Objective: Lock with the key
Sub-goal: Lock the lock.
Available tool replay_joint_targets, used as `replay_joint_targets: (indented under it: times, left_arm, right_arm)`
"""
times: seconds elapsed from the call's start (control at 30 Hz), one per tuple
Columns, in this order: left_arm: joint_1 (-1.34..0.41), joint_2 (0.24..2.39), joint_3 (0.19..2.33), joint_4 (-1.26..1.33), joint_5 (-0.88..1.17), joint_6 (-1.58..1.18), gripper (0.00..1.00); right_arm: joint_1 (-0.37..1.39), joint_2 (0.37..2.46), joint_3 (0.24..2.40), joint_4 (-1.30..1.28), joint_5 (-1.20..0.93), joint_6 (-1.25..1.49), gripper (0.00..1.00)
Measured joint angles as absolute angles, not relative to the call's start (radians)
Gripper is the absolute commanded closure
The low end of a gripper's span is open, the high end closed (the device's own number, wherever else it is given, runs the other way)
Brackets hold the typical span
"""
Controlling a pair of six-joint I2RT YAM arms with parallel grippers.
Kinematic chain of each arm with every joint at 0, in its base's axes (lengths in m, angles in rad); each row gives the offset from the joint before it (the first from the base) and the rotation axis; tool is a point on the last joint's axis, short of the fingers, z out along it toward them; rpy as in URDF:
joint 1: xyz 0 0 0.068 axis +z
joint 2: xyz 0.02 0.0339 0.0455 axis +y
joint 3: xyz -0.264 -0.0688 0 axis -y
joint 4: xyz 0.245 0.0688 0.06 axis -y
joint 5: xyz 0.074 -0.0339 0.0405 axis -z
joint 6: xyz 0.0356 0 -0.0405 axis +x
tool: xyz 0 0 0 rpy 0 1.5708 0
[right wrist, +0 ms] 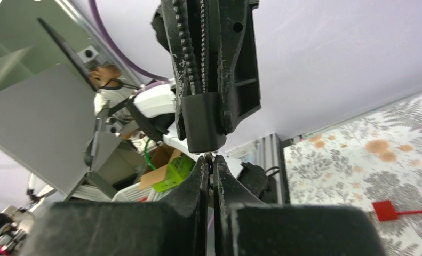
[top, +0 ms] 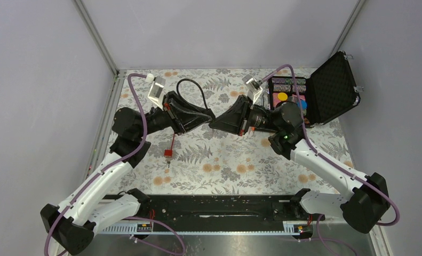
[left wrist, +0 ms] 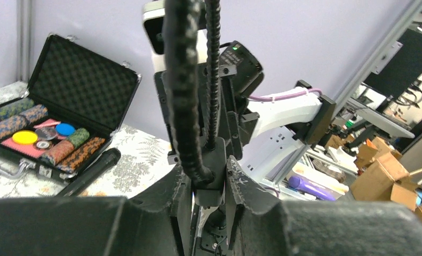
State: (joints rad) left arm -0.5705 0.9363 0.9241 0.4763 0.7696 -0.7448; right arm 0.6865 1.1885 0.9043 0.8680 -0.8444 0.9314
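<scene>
My left gripper (top: 200,120) is shut on the small black lock block (left wrist: 217,160) of the black cable loop (top: 191,89) and holds it above the table. The cable rises thick in front of the left wrist camera (left wrist: 183,90). My right gripper (top: 215,124) faces it tip to tip. In the right wrist view my right gripper (right wrist: 209,158) is shut on a thin silvery sliver, the key (right wrist: 209,155). The key's tip sits right at the underside of the black block (right wrist: 203,128). The rest of the key is hidden between the fingers.
A red wire with a small red block (top: 167,153) lies below the left gripper on the floral cloth, and it shows in the right wrist view (right wrist: 385,210). An open black case (top: 334,85) of chips stands at the back right. A black microphone (left wrist: 91,172) lies beside it.
</scene>
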Motion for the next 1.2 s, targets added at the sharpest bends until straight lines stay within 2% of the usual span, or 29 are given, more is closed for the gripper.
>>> replay_joint_targets:
  times: [0.4,0.7,1.03,1.2]
  left_arm:
    - [-0.583,0.928,0.976,0.134,0.532,-0.689,1.00]
    - [-0.590,0.944,1.013,-0.036,0.591,-0.598,1.00]
    - [-0.562,0.934,1.003,-0.058,0.757,-0.569,1.00]
    - [-0.554,0.922,0.974,-0.042,0.762,-0.578,1.00]
  right_arm:
    - [0.713,1.119,0.988,0.357,-0.594,0.557,1.00]
    - [0.706,1.127,1.069,0.078,-0.681,0.311,1.00]
    - [0.686,1.127,1.060,0.046,-0.880,0.215,1.00]
    - [0.688,1.114,1.035,0.070,-0.844,0.241,1.00]
